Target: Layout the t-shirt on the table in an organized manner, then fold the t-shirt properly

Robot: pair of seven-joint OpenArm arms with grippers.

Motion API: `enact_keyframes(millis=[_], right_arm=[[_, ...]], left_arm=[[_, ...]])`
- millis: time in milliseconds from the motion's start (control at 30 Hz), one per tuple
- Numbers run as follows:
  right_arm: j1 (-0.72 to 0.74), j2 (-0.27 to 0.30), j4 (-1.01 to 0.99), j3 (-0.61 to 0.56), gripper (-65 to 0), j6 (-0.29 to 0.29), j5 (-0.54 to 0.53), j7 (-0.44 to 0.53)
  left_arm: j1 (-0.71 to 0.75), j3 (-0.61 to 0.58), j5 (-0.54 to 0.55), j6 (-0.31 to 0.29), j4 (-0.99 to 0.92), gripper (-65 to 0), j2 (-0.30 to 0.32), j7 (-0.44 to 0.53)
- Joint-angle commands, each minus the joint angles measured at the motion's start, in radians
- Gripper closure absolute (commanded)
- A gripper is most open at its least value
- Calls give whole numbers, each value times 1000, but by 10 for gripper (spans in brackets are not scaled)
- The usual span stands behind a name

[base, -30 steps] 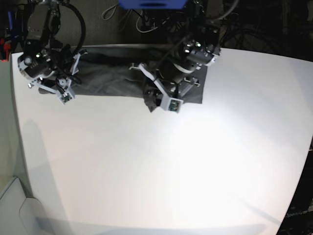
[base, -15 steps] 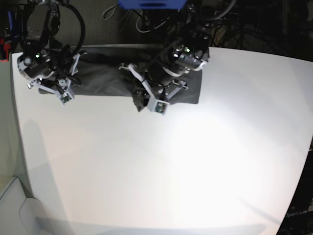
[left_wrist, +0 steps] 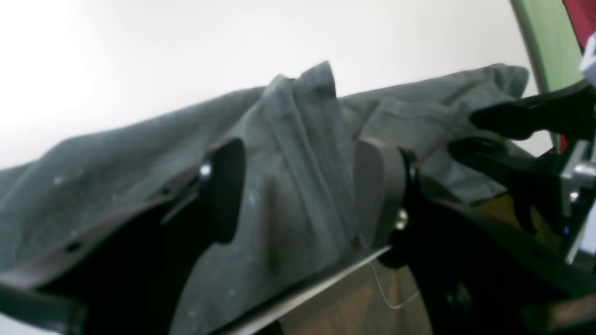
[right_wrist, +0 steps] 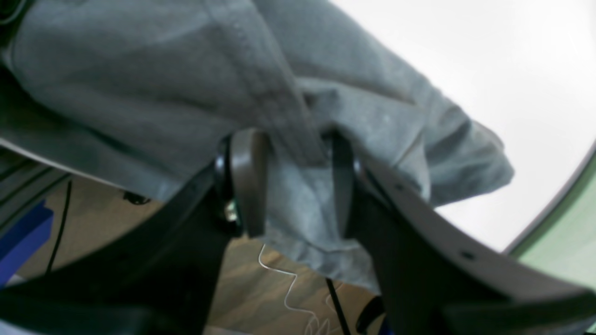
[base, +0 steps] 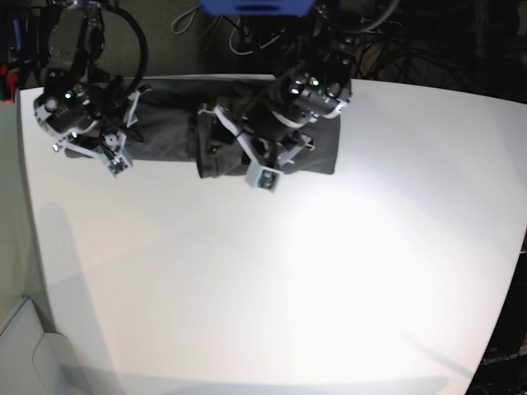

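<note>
The dark grey t-shirt (base: 165, 123) lies as a long wrinkled band along the far edge of the white table (base: 263, 271). My left gripper (base: 216, 148) is over the band's middle, where the cloth is bunched. In the left wrist view this gripper (left_wrist: 300, 190) is open, with a raised ridge of t-shirt (left_wrist: 298, 139) standing between its spread fingers. My right gripper (base: 130, 115) is at the band's left end. The right wrist view shows it (right_wrist: 293, 186) part open above a thick fold of t-shirt (right_wrist: 139, 93) that hangs over the table edge.
Dark cables and clutter (base: 247, 37) crowd the space behind the far table edge, under a blue object (base: 255, 6). A pale green surface (base: 12, 247) borders the table's left side. Brown floor (right_wrist: 260, 288) shows below the table edge.
The left arm moved slightly toward the right arm along the shirt, dragging cloth into a bunch near the middle, then its jaws opened and let go. The right arm barely shifted and kept its jaws part open.
</note>
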State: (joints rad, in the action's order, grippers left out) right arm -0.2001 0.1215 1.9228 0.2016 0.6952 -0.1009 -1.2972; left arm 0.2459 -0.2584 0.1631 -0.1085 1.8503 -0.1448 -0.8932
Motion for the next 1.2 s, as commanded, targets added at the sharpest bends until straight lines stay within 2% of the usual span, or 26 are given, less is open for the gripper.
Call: enact_keyframes(millis=[0, 100, 200, 333, 400, 533, 633, 733, 900, 1167], right_arm=[[20, 11, 14, 3, -240, 3, 0, 6], [31, 11, 14, 12, -244, 3, 2, -2], [31, 27, 19, 12, -246, 3, 0, -2], [32, 42, 19, 14, -288, 3, 0, -2], [49, 50, 17, 31, -330, 3, 2, -3], [57, 48, 17, 134, -412, 3, -1, -5], [57, 51, 16, 154, -431, 3, -4, -3], [55, 48, 16, 158, -432, 3, -4, -2], [75, 16, -36, 186, -433, 3, -3, 3], [136, 19, -236, 261, -433, 3, -4, 8]], left_arm=[[-9, -6, 16, -9, 41, -365, -11, 16], [-4, 1, 16, -10, 98, -366, -5, 10], [-4, 8, 16, -3, 151, -366, 41, 10], [-3, 113, 34, -7, 150, -368, 100, 9], [16, 198, 77, -9, 147, -387, 133, 9], [33, 362, 224, -10, 136, -490, 208, 9], [31, 383, 338, -10, 125, -537, 290, 9], [23, 385, 407, -6, 99, -560, 334, 9], [14, 387, 408, -6, 38, -559, 342, 15], [-3, 387, 402, -7, -11, -558, 342, 15]])
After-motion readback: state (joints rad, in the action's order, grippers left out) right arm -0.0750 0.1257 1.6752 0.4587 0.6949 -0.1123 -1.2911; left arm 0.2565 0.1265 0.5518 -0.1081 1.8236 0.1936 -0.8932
